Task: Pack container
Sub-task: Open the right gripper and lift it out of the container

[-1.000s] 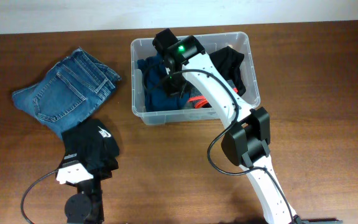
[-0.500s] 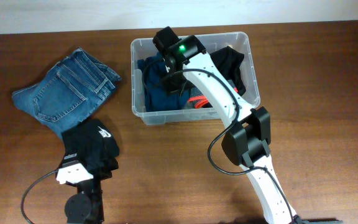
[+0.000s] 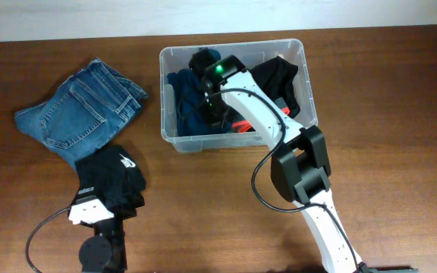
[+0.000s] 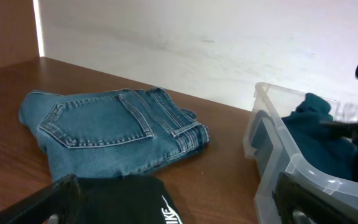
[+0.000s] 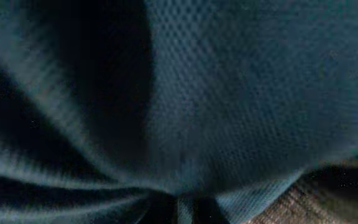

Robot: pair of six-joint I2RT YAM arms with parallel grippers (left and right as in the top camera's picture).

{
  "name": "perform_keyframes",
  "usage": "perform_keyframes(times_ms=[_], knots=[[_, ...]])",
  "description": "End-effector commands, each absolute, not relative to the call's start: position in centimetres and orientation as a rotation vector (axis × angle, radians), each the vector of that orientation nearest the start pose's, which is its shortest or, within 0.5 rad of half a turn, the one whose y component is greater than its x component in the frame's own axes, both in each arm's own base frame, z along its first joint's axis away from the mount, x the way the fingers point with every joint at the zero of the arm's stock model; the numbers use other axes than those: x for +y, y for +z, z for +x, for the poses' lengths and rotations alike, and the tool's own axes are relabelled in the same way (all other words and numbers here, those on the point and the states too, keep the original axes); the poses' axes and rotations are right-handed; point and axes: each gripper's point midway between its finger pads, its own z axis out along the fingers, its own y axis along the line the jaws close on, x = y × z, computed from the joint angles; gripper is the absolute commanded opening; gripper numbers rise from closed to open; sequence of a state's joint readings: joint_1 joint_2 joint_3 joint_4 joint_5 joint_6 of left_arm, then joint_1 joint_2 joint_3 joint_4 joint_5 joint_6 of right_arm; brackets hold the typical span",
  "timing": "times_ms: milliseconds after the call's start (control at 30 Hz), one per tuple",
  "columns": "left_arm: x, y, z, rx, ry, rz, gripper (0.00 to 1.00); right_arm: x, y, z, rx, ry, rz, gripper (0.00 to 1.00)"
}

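The clear container stands at the back centre of the table and holds a teal garment, a black garment and something red. My right gripper reaches into its back left part. In the right wrist view the right gripper is shut on a fold of the teal garment, which fills the frame. My left gripper stands open low over a black garment with a white logo, nothing held between its fingers.
Folded blue jeans lie on the table left of the container. The black logo garment lies in front of them at the near left. The right arm arches over the container's near wall. A white wall runs behind the table.
The right gripper has shifted a little toward the near side and lower into the container, still pinching the teal garment. The left arm has not moved.
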State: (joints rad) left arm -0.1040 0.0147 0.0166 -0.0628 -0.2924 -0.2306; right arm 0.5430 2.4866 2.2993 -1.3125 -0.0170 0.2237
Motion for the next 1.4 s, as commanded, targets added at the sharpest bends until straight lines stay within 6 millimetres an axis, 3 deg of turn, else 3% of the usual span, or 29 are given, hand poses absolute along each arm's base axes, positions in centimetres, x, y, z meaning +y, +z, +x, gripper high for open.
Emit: perform_keyframes(times_ms=[0,200,367,467,533,733,767,900,1067,1267,1367], knots=[[2.6,16.3,24.3,1.593,-0.006,-0.320,0.99,23.8,1.3,40.0,3.153,-0.041,-0.517,0.04],[2.6,16.2,24.3,1.594,-0.006,-0.319,0.99,23.0,-0.1,38.7,3.201,-0.073,-0.525,0.04],[2.6,16.2,24.3,1.594,-0.006,-0.320,0.99,23.5,0.7,39.9,3.157,-0.044,-0.513,0.04],[2.6,16.3,24.3,1.593,-0.006,-0.319,1.00,24.5,2.4,41.7,3.085,0.001,-0.500,0.04],[2.6,16.2,24.3,1.594,-0.006,-0.320,1.00,25.3,4.3,43.2,3.020,0.040,-0.485,0.04],[2.6,16.2,24.3,1.594,-0.006,-0.320,0.99,27.3,15.1,49.6,2.686,0.194,-0.394,0.04],[2.6,16.3,24.3,1.593,-0.006,-0.320,0.99,27.3,18.8,51.2,2.574,0.239,-0.358,0.04],[2.6,16.2,24.3,1.594,-0.006,-0.320,0.99,25.8,24.4,54.1,2.395,0.258,-0.272,0.04],[2.6,16.2,24.3,1.594,-0.006,-0.320,0.99,24.1,24.4,55.2,2.382,0.230,-0.224,0.04],[2.6,16.2,24.3,1.594,-0.006,-0.320,1.00,24.6,21.5,55.2,2.442,0.226,-0.243,0.04],[2.6,16.3,24.3,1.593,-0.006,-0.320,0.99,25.7,18.9,54.9,2.490,0.251,-0.275,0.04]])
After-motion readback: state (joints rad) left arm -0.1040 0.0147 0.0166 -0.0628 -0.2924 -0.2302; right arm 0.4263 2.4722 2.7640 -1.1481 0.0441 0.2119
